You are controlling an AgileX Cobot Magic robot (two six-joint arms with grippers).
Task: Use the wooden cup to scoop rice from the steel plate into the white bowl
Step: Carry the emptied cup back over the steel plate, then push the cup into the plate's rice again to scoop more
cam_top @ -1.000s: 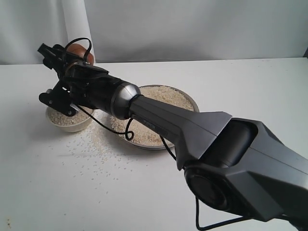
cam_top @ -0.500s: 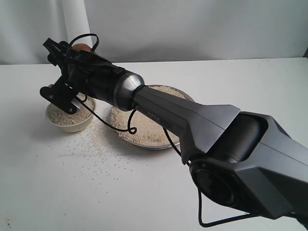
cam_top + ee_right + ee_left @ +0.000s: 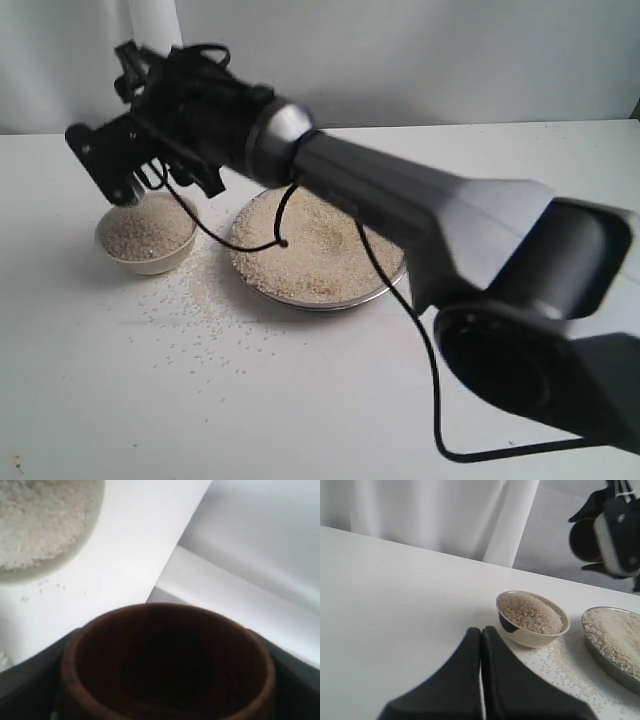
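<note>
Your left claw (image 3: 481, 680) hangs clenched and empty, low over the desk (image 3: 395, 605). Past it the white bowl (image 3: 530, 639) sits heaped with rice (image 3: 530, 612), the steel plate (image 3: 320, 303) just beside it. Farther off, your right arm (image 3: 400, 210) stretches across the plate. The right claw (image 3: 587, 540) grasps the wooden cup (image 3: 167, 665), raised and empty. The pour looks done; next, dip the cup into the plate's rice.

No readable text, label, brand, number or sign in any view. Surfaces plain and unmarked: steel plate (image 3: 320, 303), wooden cup (image 3: 167, 670), dark arm casing (image 3: 450, 220); the white bowl has a dark patch on its outer side. Casing partly blurred, so fine print cannot be told.
</note>
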